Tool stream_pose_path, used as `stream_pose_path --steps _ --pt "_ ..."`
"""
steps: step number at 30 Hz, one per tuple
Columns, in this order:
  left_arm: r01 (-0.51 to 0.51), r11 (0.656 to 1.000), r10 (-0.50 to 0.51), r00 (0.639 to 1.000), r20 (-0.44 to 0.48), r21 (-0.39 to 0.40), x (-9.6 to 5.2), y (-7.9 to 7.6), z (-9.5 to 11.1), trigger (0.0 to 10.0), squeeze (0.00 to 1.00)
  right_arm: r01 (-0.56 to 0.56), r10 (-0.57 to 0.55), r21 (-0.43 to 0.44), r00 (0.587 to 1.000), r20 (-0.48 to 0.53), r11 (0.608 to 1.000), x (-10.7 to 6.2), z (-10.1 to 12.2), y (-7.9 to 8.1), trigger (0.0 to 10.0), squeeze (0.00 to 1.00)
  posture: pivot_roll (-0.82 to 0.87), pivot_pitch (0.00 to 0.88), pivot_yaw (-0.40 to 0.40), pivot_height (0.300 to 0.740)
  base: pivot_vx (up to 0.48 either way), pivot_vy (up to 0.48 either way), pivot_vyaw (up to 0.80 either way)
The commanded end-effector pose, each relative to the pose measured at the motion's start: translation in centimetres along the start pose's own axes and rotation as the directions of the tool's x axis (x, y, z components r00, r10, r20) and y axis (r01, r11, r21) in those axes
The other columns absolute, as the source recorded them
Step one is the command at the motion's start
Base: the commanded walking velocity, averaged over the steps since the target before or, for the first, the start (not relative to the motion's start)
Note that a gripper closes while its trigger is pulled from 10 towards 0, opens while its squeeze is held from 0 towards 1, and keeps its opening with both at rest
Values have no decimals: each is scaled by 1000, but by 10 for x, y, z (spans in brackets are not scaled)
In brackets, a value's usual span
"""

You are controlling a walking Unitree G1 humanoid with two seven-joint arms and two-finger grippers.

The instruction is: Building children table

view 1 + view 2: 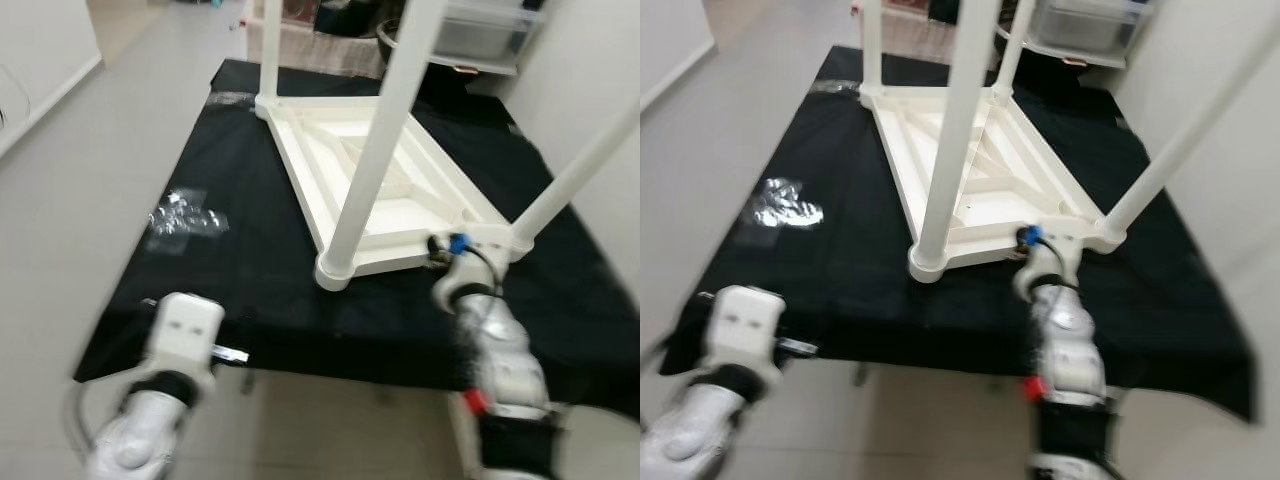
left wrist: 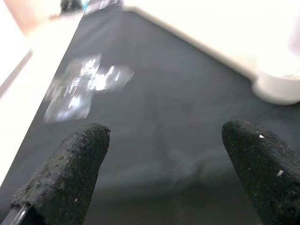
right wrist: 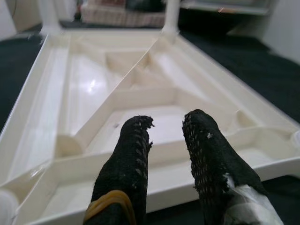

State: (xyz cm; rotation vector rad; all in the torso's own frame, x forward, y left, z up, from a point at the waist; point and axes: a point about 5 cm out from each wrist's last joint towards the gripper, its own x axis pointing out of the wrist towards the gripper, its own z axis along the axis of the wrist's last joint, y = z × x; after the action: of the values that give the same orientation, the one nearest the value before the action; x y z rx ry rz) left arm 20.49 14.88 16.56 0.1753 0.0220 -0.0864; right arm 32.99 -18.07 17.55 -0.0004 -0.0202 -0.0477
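A white children's table (image 1: 400,190) lies upside down on a black cloth-covered table (image 1: 250,270), with its round white legs (image 1: 375,150) standing up. My right gripper (image 3: 168,123) hovers at the near edge of the white top, pointing over its ribbed underside (image 3: 140,93). Its fingers (image 3: 133,150) are a narrow gap apart and hold nothing. My left arm (image 1: 185,335) is low at the near left edge of the black table. There my left gripper (image 2: 164,136) is wide open over the dark cloth, empty.
A crumpled piece of clear plastic (image 1: 185,215) lies on the cloth at the left. Shelving with clear bins (image 1: 480,30) stands behind the table, and a white wall (image 1: 600,60) is close on the right. Pale tiled floor (image 1: 70,180) runs along the left.
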Motion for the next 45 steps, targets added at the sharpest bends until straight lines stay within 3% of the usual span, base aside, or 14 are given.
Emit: stream_pose_path --steps 1,13,14,19,20,22,23,25,26,29,31,33,40,45 --pt "23 1000 -23 1000 -16 -6 -2 -4 -3 10000 0 55 -55 -3 998 -31 998 2 -7 -16 10000 0 103 121 -172 740 0 0 0" --pt "44 998 -44 999 -15 -33 1 -7 -1 10000 0 -99 73 -172 986 -152 980 51 8 -24 10000 0 89 146 -170 740 0 0 0" --pt "66 997 -66 998 -11 -43 1 -10 0 10000 0 -160 128 -218 980 -155 963 58 14 -19 10000 1000 89 154 -172 740 0 0 0" --pt "98 993 -99 995 -5 -61 0 -15 1 10000 0 -255 215 -305 963 -161 918 69 26 -8 10000 1000 87 164 -172 740 0 0 0" --pt "117 991 -118 993 -5 -65 -2 -18 2 10000 0 -316 264 -368 946 -187 874 74 31 1 10000 1000 83 179 -177 740 0 0 0" --pt "152 985 -153 988 -7 -83 -8 -24 4 10000 0 -494 347 -621 869 -352 608 78 33 16 10000 0 73 207 -181 740 0 0 0" --pt "152 985 -153 988 -7 -83 -8 -24 4 10000 0 -494 347 -621 869 -352 608 78 33 16 10000 0 73 207 -181 740 0 0 0" --pt "174 980 -176 984 -16 -92 -14 -28 3 10000 0 -566 336 -725 822 -459 392 81 35 19 10000 0 72 217 -186 740 0 0 0" --pt "174 980 -176 984 -16 -92 -14 -28 3 10000 0 -566 336 -725 822 -459 392 81 35 19 10000 0 72 217 -186 740 0 0 0" --pt "186 977 -191 981 -36 -103 -21 -32 1 10000 0 -649 287 -750 748 -598 131 81 42 16 10000 0 66 239 -207 740 0 0 0" --pt "186 977 -191 981 -36 -103 -21 -32 1 10000 0 -649 287 -750 748 -598 131 81 42 16 10000 0 66 239 -207 740 0 0 0" --pt "188 976 -193 980 -43 -109 -23 -33 0 10000 0 -642 243 -766 748 -618 28 83 50 15 10000 0 61 246 -215 740 0 0 0" --pt "193 974 -201 978 -59 -120 -30 -37 -1 10000 0 -617 182 -782 762 -622 -88 87 64 16 10000 0 58 253 -226 740 0 0 0" --pt "194 971 -205 977 -66 -139 -35 -40 -1 10000 0 -655 193 -730 704 -684 -195 84 60 34 10000 0 39 255 -234 740 0 0 0"
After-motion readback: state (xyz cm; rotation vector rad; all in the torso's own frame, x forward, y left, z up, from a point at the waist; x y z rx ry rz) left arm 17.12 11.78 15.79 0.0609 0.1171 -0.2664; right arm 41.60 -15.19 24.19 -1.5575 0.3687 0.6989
